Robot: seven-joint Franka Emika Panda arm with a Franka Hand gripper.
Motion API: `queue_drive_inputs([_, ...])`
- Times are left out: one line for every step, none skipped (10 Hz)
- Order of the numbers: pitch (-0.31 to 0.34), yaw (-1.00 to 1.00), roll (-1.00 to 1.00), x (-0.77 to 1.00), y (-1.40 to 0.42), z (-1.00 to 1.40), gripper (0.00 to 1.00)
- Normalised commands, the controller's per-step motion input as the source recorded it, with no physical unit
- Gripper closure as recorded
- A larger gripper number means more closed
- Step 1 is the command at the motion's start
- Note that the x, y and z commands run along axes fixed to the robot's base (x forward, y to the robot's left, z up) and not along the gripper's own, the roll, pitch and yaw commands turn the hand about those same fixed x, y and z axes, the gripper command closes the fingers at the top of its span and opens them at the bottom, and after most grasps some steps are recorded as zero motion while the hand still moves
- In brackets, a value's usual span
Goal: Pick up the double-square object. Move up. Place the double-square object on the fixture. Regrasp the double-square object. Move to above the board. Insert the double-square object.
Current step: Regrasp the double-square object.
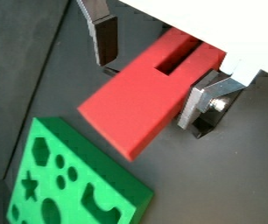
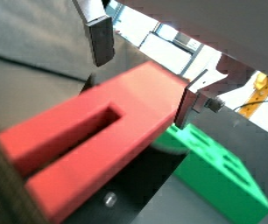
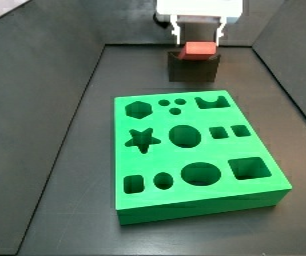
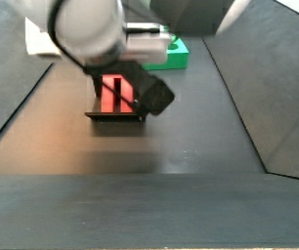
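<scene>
Red and hard-looking, the block [image 1: 143,101] sits between our fingers [image 1: 102,39], its notched end down on the fixture and its plain end jutting out past the fingertips. In both wrist views a sliver of air shows at the near finger, while the far finger [image 2: 186,101] looks flush against the block's flank, but the gripper [image 1: 148,74] is open and merely brackets it. In a side view the block [image 4: 115,95] lies on the fixture [image 4: 118,117], grooved face up, right under the gripper.

We judge it light and stiff, with smooth faces that may slip under a weak pinch. The long flat flanks offer the best hold, pads square to them and short of the two prongs.

Beyond the fingertips lies the green board [image 3: 193,150], flat on a dark matte floor [image 3: 62,180]. Sloped dark walls hem the floor; room around the fixture [image 3: 192,65] looks ample.
</scene>
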Motion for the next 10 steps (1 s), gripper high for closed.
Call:
queue_drive_inputs([0.002,0.02,0.04,-0.04,0.01,1.00,0.00])
queue_drive_inputs([0.015,0.02,0.04,-0.04,0.01,0.95,0.00])
queue_drive_inputs([0.042,0.02,0.04,-0.03,0.01,0.64,0.00])
queue_drive_inputs([0.055,0.02,0.04,-0.03,0.01,0.52,0.00])
queue_drive_inputs([0.068,0.01,0.04,-0.02,0.01,0.27,0.00])
queue_drive_inputs([0.061,0.04,1.00,0.02,-1.00,0.91,0.00])
queue_drive_inputs([0.060,0.04,1.00,0.02,-1.00,0.88,0.00])
queue_drive_inputs([0.055,0.04,1.00,0.00,-1.00,0.87,0.00])
queue_drive_inputs([0.046,0.04,1.00,-0.06,-1.00,0.81,0.00])
queue_drive_inputs([0.042,0.04,1.00,-0.06,-0.82,0.59,0.00])
